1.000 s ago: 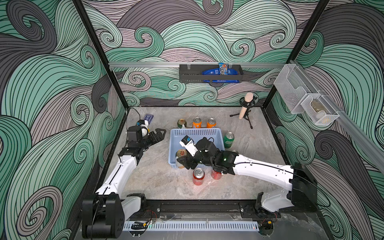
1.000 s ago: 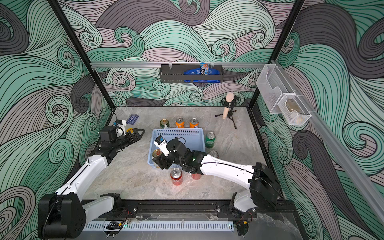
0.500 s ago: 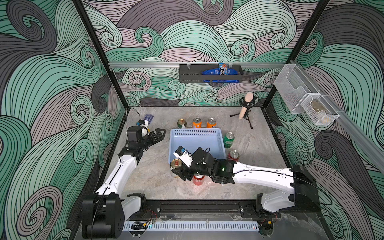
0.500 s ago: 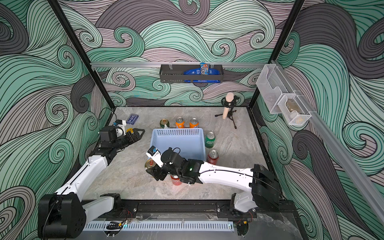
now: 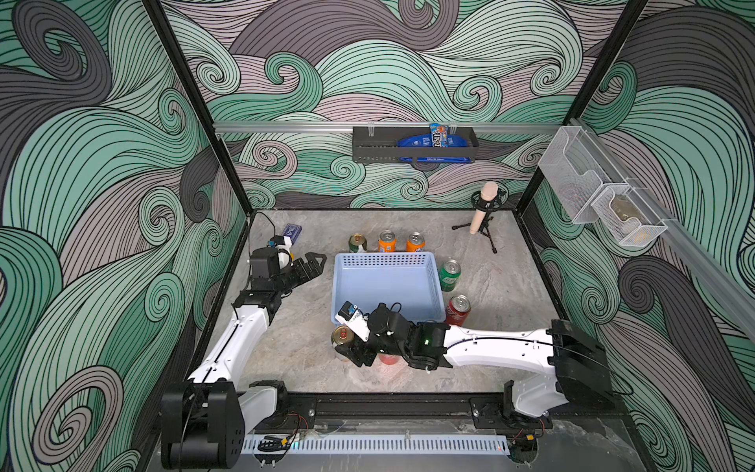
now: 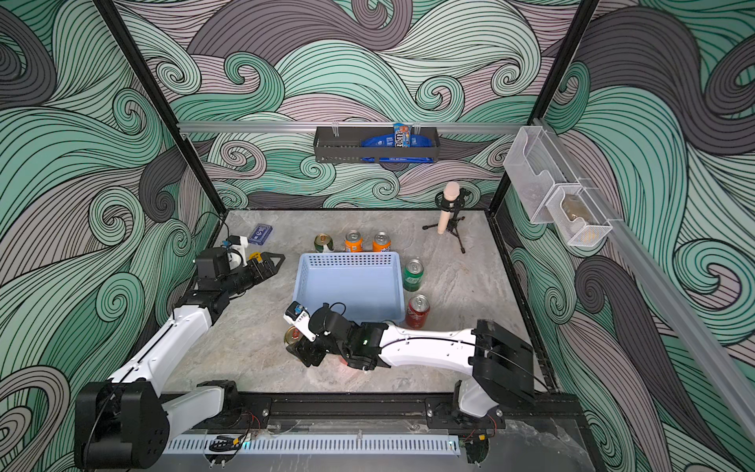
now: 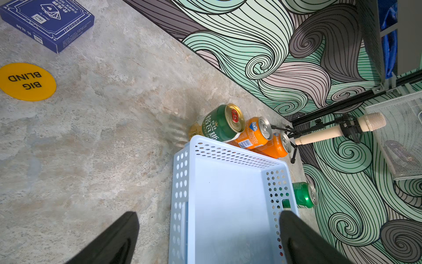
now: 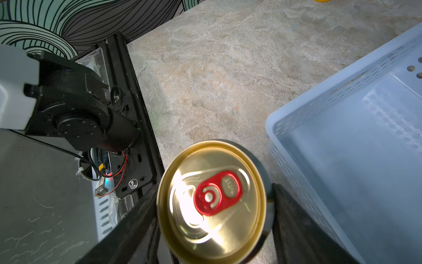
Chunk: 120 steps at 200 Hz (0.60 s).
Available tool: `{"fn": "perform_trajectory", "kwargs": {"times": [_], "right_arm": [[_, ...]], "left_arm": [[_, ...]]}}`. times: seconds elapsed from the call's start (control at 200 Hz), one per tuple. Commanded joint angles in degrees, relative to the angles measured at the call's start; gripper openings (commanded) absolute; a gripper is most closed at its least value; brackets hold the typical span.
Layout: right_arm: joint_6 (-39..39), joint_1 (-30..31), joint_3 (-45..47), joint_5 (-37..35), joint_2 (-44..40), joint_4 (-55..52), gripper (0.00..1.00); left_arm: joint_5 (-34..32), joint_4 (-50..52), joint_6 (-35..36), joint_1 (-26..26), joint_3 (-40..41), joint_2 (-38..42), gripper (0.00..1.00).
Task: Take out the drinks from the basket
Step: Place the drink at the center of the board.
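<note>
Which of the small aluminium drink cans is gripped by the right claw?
The gold-topped can with the red tab, clamped in the right claw. The other gold-topped can stands free behind the light-blue plastic basket.

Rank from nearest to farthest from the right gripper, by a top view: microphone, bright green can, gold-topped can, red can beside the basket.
1. Gold-topped can: in the jaws of the right gripper.
2. Red can: by the near right corner of the basket.
3. Bright green can: farther back, beside the basket.
4. Microphone: back right corner.
</note>
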<state>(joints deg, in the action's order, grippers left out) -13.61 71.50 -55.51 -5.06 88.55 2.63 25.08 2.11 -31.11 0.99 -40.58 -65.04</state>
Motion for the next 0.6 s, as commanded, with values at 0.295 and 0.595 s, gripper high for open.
{"fn": "perform_trajectory", "kwargs": {"times": [0.295,0.595], "right_arm": [[0.18,1.00,1.59,-0.48,2.75,8.79,0.55],[-0.41,1.70,1.90,-0.83,4.78,9.58,0.57]], "left_arm": [[0.63,-1.38,-0.44,0.24,0.02,-0.09,0.99],[0.76,-1.67,-0.72,0.21,0.21,-0.27,0.99]]}}
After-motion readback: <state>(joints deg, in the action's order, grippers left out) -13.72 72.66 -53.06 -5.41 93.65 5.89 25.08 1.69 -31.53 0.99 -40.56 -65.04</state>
